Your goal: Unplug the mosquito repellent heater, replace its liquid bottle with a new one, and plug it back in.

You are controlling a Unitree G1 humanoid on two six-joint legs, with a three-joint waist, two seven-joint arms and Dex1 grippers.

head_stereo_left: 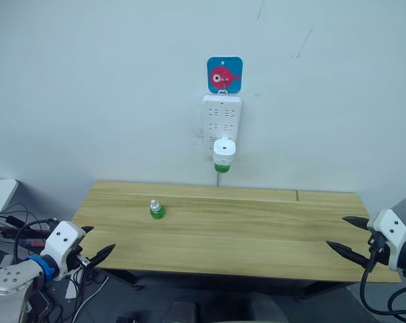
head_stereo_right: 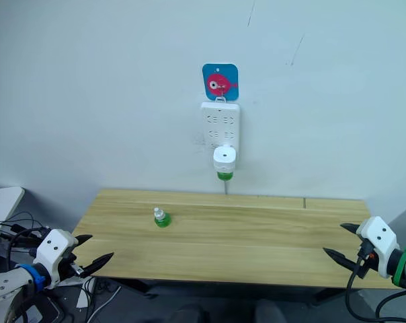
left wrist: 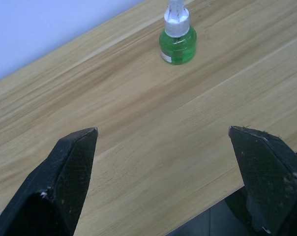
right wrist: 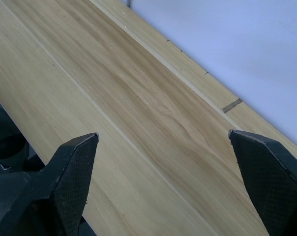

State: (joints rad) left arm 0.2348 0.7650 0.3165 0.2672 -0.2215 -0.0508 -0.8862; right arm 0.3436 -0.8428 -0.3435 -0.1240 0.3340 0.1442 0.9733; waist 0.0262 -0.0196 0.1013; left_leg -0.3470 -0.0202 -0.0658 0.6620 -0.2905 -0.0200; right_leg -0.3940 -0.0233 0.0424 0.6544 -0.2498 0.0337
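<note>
Left gripper (head_stereo_left: 95,243): hovering at the near left corner of the wooden table (head_stereo_left: 257,235), fingers spread wide, holding nothing.
Right gripper (head_stereo_left: 345,234): hanging at the near right edge, fingers parted and empty.
Spare bottle (head_stereo_left: 156,209): standing upright on the left part of the table, green liquid, white neck; appearing in the left wrist view beyond the fingertips, well apart from them.
Mosquito repellent heater (head_stereo_left: 224,149): sitting plugged into the white power strip (head_stereo_left: 221,118) on the wall, green bottle (head_stereo_left: 222,166) hanging beneath, above the table's far edge.
Fish sticker (head_stereo_left: 224,75): hanging above the strip.
Right wrist view: looking over bare wood and wall.
</note>
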